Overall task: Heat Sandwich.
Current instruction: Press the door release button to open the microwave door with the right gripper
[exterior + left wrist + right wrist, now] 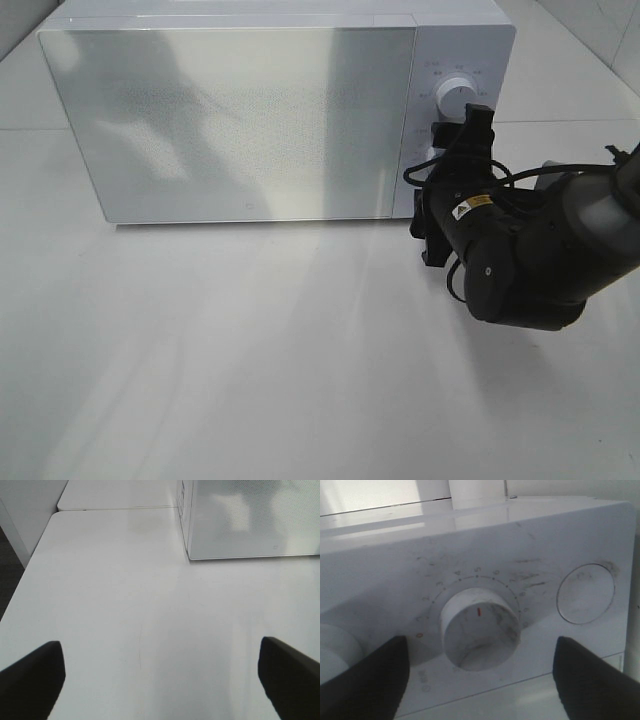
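The white microwave [240, 120] stands at the back of the table with its door closed. No sandwich shows in any view. My right gripper [445, 150] is up against the control panel on the microwave's right side. The right wrist view shows it [480, 640] open, one finger on each side of a white dial [480, 630] with a red mark, neither finger touching it. My left gripper [160, 645] hangs open over the bare table, holding nothing, with the microwave's left corner [190, 555] ahead of it.
A second white dial [457, 97] sits higher on the panel, and a round button [585, 594] lies beside the dial between my fingers. The white table [250, 350] stretches in front of the microwave. Its left edge [30, 575] drops to a dark floor.
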{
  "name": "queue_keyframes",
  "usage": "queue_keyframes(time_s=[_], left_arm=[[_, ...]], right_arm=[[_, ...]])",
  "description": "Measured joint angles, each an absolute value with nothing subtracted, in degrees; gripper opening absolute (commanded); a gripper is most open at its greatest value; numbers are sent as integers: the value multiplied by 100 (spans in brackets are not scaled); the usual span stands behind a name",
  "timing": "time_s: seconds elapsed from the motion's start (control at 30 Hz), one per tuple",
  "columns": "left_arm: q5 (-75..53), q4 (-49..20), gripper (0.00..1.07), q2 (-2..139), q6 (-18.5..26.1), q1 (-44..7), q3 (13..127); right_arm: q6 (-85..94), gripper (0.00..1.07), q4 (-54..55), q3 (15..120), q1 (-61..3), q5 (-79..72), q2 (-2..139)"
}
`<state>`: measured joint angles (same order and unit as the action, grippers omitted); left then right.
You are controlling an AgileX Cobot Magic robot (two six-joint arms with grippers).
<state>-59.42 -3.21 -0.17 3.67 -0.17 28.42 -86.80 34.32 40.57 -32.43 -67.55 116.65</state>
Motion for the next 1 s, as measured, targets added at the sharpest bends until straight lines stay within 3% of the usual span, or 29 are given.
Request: queue_keyframes(time_s=[0.53,1.0], left_arm=[[-5942,-321,101,-17,367,-17,2842],[-5942,-321,101,-17,367,-17,2842]], right_arm=[[-8629,76,3094,3999,-3243,-6715,11499],[-7935,76,2848,3042,-3237,-5781,10594]])
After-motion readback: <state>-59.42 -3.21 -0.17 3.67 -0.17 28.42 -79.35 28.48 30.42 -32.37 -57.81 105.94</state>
